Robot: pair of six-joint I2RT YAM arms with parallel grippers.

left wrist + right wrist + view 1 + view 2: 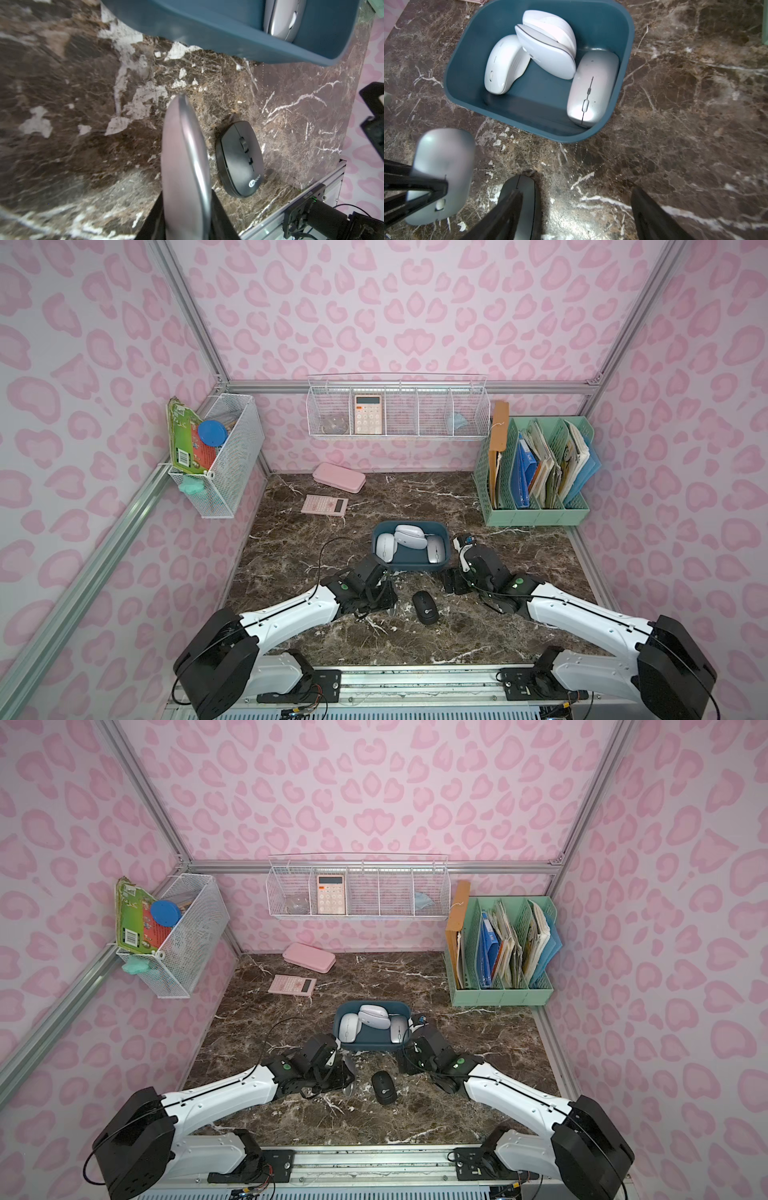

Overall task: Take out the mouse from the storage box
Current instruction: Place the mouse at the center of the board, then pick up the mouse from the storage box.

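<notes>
Left hand (186,199) clamps a silver mouse (182,145) on edge over the counter (519,572), just outside the storage box (410,566). Right hand (576,199), spread wide and empty, hovers beside the box. Four pale mice (548,54) lie inside.

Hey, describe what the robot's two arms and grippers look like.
The left arm and right arm have white shells with bulky black joints, a green dot near each wrist, and thin black cables. The left gripper and right gripper have slim black fingers.
</notes>
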